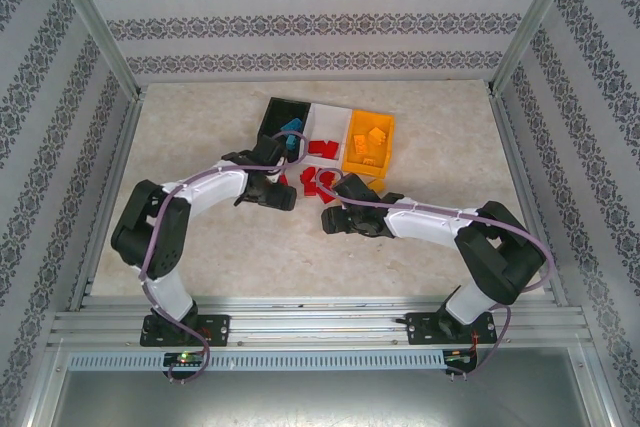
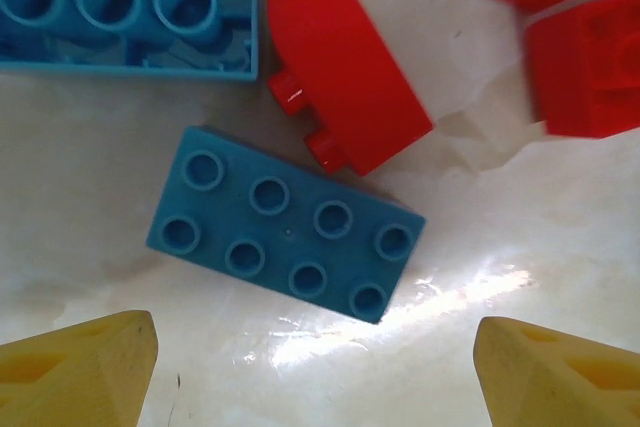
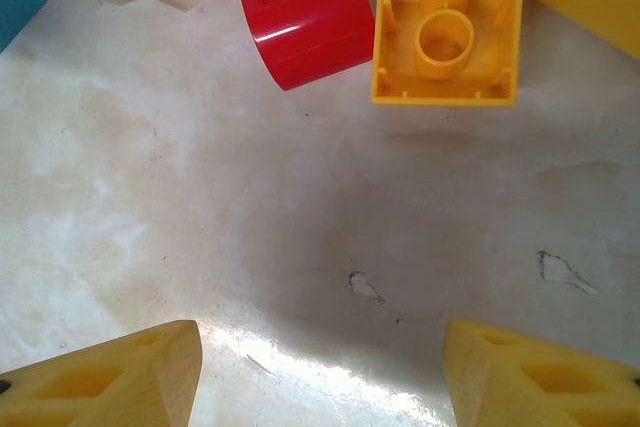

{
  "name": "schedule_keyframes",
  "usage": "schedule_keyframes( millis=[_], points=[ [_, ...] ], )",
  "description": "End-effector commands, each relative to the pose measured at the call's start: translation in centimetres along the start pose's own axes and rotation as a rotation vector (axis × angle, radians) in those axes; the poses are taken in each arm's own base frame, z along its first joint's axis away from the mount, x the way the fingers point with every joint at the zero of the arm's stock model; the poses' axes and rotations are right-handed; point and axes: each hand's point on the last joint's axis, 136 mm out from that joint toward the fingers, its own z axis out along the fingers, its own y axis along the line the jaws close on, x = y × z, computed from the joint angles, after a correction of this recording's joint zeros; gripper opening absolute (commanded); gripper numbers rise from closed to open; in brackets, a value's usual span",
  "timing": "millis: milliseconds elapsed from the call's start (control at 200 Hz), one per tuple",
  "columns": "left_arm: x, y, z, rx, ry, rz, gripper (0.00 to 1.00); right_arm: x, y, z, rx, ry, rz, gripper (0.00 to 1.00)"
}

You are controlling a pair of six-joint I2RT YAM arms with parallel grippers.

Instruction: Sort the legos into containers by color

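A blue lego (image 2: 130, 7) is cut off top-left.

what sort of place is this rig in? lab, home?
Likely a lab test booth, not a home: aluminium frame, wallpapered panels for walls, toy bricks and bins on a table.

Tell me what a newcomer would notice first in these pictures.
The bright orange bin, at the right end of the row of three bins, holds orange bricks. In the left wrist view, a blue eight-stud brick lies flat just ahead of the open left tool, a red curved brick just beyond it.
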Motion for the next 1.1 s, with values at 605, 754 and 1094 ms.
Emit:
schedule_keyframes(
  millis=[605,754,1094],
  points=[
    [-2.6,0.9,3.2,-0.060,0.001,0.064,0.83,-0.7,0.6,-1.1,-0.006,-0.015,-0.002,0.66],
    [-2.5,1.3,3.2,-0.082,0.001,0.067,0.82,-0.5,0.8,-0.9,-0.012,-0.004,0.003,0.66],
    [-3.8,2.1,2.3,-0.144,-0.041,0.077,0.92,-0.4,1.0,-0.7,-0.014,-0.001,0.001,0.66]
  ],
)
